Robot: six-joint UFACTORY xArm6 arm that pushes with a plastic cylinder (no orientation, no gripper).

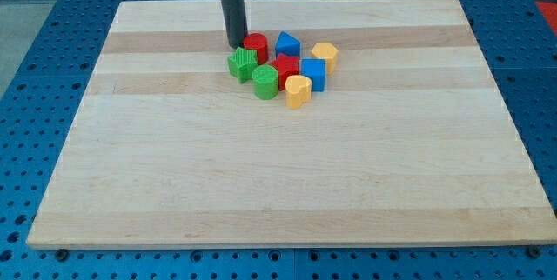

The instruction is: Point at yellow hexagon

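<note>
The yellow hexagon (pixel 325 56) stands at the right end of a tight cluster of blocks in the upper middle of the board. My tip (pixel 235 45) is at the cluster's left end, just left of the red cylinder (pixel 255 48) and just above the green star-shaped block (pixel 243 63). The tip is about a hundred pixels left of the yellow hexagon, with other blocks between them. The rod rises out of the view's top.
The cluster also holds a blue triangular block (pixel 287 44), a red block (pixel 285 68), a blue cube (pixel 312 74), a green cylinder (pixel 266 81) and a yellow heart-shaped block (pixel 298 91). The wooden board (pixel 278 184) lies on a blue perforated table.
</note>
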